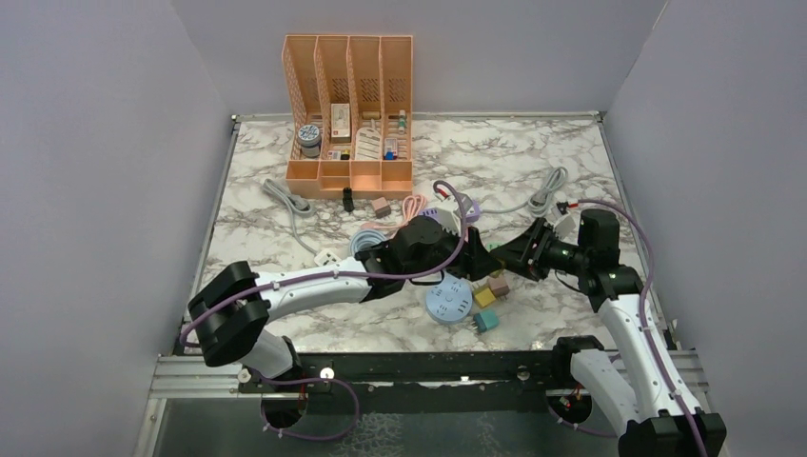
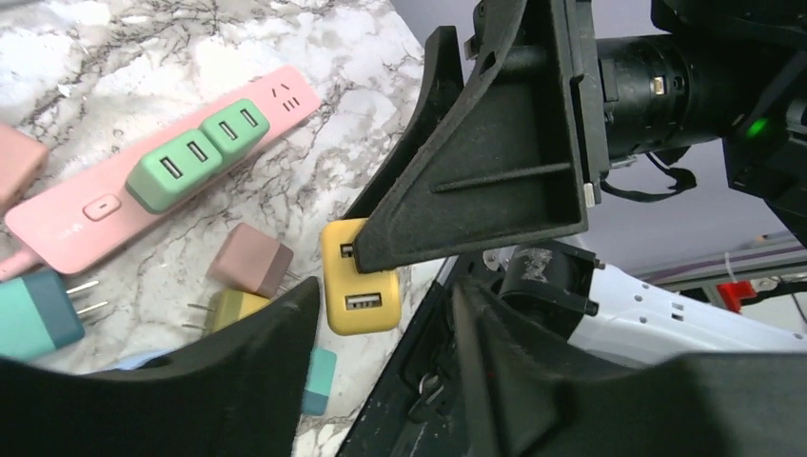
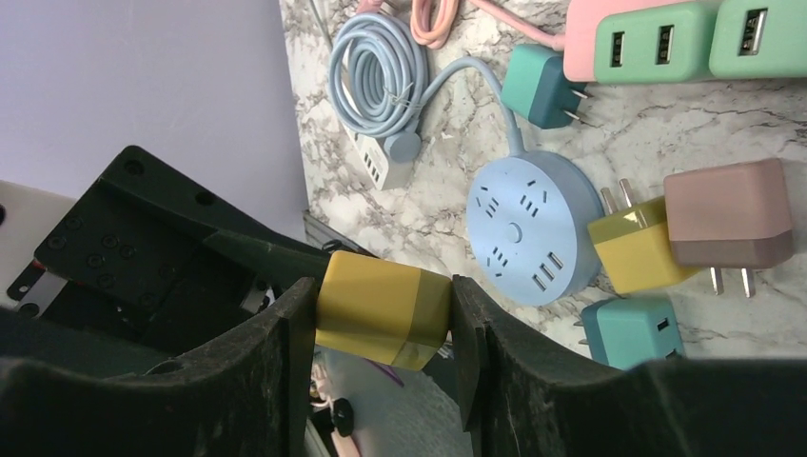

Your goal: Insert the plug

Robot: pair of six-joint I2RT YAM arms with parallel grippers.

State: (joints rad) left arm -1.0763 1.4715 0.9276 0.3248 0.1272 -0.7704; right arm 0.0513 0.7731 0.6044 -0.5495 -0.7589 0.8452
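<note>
A yellow plug [image 3: 383, 309] hangs above the table, with my right gripper [image 3: 383, 300] shut on its two sides. In the left wrist view this yellow plug [image 2: 360, 295] shows its USB ports just under a right finger [image 2: 476, 181]. My left gripper [image 2: 385, 314] faces it, open, its fingertips on either side of the plug's lower end without touching it. Both grippers meet mid-table, left gripper [image 1: 473, 244] against right gripper [image 1: 509, 253]. The pink power strip [image 2: 162, 186] lies on the marble with two green adapters [image 2: 195, 157] plugged in.
A round blue socket hub [image 3: 528, 228] lies below the grippers. Beside it are loose plugs: yellow [image 3: 639, 246], pink-brown [image 3: 731, 211], teal [image 3: 628, 328]. A coiled blue cable [image 3: 376, 71] and another teal plug [image 3: 542, 86] lie nearby. An orange organizer [image 1: 349, 105] stands at the back.
</note>
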